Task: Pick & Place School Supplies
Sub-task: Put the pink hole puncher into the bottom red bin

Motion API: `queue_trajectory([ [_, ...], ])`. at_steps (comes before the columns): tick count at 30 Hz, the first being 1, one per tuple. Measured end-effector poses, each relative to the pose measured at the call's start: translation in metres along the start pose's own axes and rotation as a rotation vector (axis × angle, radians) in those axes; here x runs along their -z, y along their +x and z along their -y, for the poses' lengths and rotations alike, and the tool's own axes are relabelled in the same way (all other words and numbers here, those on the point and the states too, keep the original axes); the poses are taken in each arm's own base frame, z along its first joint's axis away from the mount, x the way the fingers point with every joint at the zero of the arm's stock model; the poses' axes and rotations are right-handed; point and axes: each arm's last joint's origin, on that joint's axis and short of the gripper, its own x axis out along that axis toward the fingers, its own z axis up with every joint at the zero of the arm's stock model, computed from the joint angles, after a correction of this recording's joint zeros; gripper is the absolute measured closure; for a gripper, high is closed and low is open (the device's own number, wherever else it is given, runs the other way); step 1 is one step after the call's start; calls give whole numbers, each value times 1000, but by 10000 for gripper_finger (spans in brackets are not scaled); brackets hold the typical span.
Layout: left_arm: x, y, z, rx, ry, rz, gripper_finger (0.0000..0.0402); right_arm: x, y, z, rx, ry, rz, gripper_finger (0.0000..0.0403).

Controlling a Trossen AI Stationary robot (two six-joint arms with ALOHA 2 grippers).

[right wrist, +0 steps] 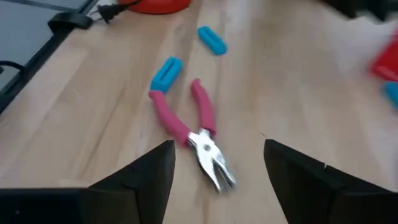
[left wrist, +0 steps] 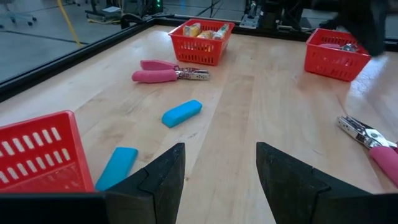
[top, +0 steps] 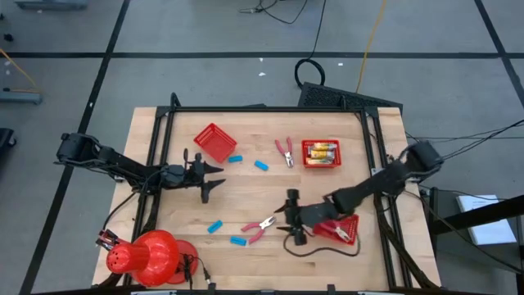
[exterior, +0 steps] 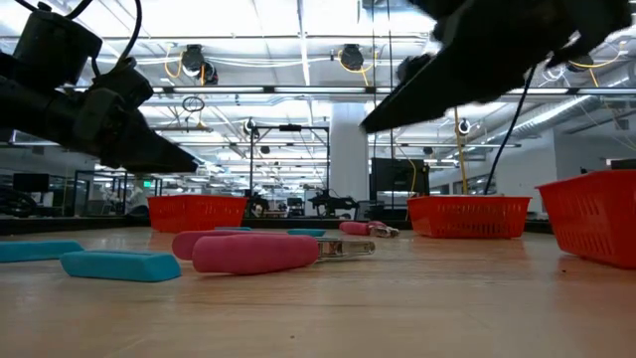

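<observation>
My right claw (top: 288, 215) hung over the table (top: 246, 197) with its fingers spread apart and nothing between them. The nearest red-handled pliers (top: 257, 229) lay flat just ahead of it, metal nose toward the claw and handles pointing away; in the right wrist view those pliers (right wrist: 189, 127) sat between the two dark fingers, apart from both. Past the pliers' handles lay two light-blue erasers (top: 215, 226) (top: 238, 242), near each other and clear of the claw.

My left claw (top: 211, 175) waited on the far side of those pliers, likewise spread and empty, beside a red mesh basket (top: 215, 142) standing upright. Two more blue erasers (top: 235, 159) (top: 261, 165) lay just beside that basket, ahead of the left claw. A second pair of pliers (top: 285, 151) rested farther along, next to a basket (top: 321, 153) holding yellow-and-white packets (top: 321, 152). A third basket (top: 342, 229) stood right behind the right claw, with something red-handled inside that I could not make out clearly.

The table was pale wood with a dark frame. A red cone-shaped object (top: 146, 256) sat at the table's corner beyond the erasers. Around the table lay grey floor with dark lines and loose cables; the low view showed a large hall with ceiling lights.
</observation>
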Motion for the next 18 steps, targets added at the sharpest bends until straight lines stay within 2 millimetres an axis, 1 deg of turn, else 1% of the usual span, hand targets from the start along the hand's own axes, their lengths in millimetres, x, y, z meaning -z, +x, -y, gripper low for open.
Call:
queue_trajectory([
  [2, 0, 0, 0, -13, -1, 3, 202, 2, 15, 4, -29, -13, -11, 163],
  [5, -1, 0, 0, -14, -2, 7, 202, -4, 39, 4, -67, -41, -17, 163],
  [10, -1, 0, 0, -13, -5, 13, 202, -12, 75, -6, -107, -149, -103, 163],
  [14, -1, 0, 0, -14, -8, 14, 202, -13, 89, -9, -110, -185, -155, 163],
  [18, -1, 0, 0, -14, -9, 15, 202, -15, 93, -6, -119, -175, -147, 163],
])
